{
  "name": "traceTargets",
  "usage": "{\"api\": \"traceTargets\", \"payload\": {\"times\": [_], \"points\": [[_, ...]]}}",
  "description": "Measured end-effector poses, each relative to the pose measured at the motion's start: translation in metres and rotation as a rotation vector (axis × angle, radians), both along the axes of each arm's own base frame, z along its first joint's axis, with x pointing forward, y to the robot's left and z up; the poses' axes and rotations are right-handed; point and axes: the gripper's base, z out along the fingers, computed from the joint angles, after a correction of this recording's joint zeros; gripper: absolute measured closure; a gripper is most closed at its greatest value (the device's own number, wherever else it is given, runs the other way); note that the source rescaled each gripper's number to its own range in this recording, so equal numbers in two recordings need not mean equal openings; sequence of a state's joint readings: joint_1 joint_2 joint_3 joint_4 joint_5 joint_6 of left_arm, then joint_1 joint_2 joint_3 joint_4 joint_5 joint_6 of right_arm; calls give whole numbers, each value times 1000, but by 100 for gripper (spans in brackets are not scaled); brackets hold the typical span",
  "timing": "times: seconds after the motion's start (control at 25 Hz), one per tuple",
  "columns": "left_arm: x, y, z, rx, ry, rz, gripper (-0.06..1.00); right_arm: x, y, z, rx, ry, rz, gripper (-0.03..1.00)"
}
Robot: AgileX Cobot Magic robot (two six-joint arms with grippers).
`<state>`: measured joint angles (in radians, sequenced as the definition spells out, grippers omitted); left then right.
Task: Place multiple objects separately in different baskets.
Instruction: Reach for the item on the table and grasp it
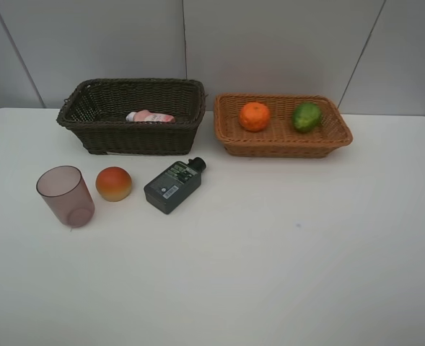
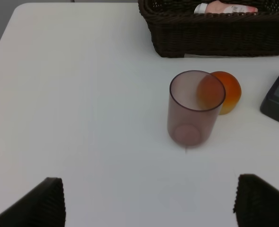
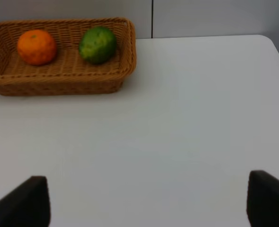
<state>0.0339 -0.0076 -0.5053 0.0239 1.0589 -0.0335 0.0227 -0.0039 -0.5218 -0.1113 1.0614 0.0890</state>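
Left gripper jaws spread wide, empty; mauve cup stands upright dead ahead near the worktop's left edge, peach just behind. Right gripper spread too, well apart.

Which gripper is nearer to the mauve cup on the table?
Left. The left gripper faces the cup, which stands just ahead of it. The right gripper looks toward the tan basket, with the cup outside its view.
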Motion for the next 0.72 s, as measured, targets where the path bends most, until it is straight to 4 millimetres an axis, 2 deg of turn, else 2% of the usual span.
{"api": "traceTargets", "payload": {"times": [0.72], "points": [[0,0,0,0,0,0,2,0,0,0,0,0,0,18]]}}
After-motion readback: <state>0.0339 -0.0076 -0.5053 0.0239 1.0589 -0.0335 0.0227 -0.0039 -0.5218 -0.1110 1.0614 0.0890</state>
